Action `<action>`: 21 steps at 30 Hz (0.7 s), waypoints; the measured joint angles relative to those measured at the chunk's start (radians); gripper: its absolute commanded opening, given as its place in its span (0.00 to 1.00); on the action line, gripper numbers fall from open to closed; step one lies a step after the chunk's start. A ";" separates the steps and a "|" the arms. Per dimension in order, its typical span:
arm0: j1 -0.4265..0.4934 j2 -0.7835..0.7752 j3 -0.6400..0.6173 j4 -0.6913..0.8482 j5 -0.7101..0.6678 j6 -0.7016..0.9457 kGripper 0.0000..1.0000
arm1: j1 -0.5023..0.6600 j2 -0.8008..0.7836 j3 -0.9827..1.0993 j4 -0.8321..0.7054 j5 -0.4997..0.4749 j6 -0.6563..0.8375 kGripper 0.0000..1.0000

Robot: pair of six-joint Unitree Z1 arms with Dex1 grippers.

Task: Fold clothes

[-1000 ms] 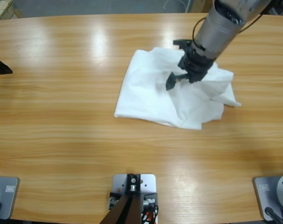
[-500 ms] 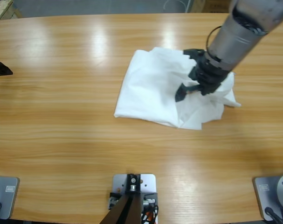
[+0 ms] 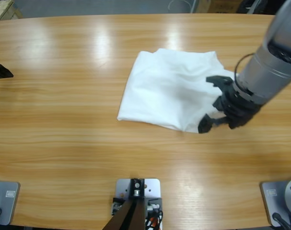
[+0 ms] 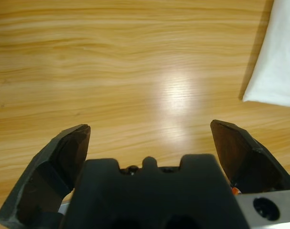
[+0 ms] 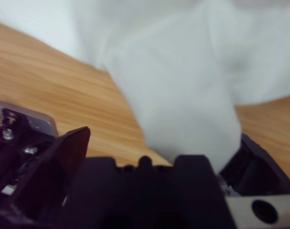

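From the far left of my high view, I see the left gripper [image 3: 1, 70] only as a small black tip at the edge of the long wooden table [image 3: 64, 120], well apart from everything else. Its wrist view gives what the overhead one cannot: the two black jaws stand wide apart with nothing between them, over glossy, straight-grained wood [image 4: 111, 71], and a white corner of cloth [image 4: 276, 62] lies at the upper right of that picture. Moving right, the white T-shirt [image 3: 169, 91] lies on the table right of centre as a roughly rectangular folded heap of thin, soft fabric, smooth on its left part and creased and bunched toward its right side. I can read no lettering or label on it in any view. Further right, the right arm [image 3: 272, 62], a silver-grey cylinder, comes in from the upper right corner, and the right gripper [image 3: 217, 117] sits at the shirt's lower right edge. In the right wrist view its jaws are spread, and a fold of the T-shirt [image 5: 183, 95] hangs down to the gripper's black body beside the right-hand jaw; I cannot tell whether it is gripped.
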 measured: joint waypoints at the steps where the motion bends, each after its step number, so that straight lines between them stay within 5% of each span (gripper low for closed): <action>1: 0.000 0.000 0.000 0.000 0.000 0.000 0.99 | 0.001 -0.011 0.025 -0.006 0.000 0.011 1.00; 12: 0.000 0.000 0.001 -0.002 -0.003 0.000 0.99 | 0.002 -0.334 0.099 -0.013 -0.177 0.175 1.00; 21: 0.000 -0.004 0.007 -0.002 -0.004 0.000 0.99 | 0.008 -0.122 -0.080 0.041 -0.321 0.061 1.00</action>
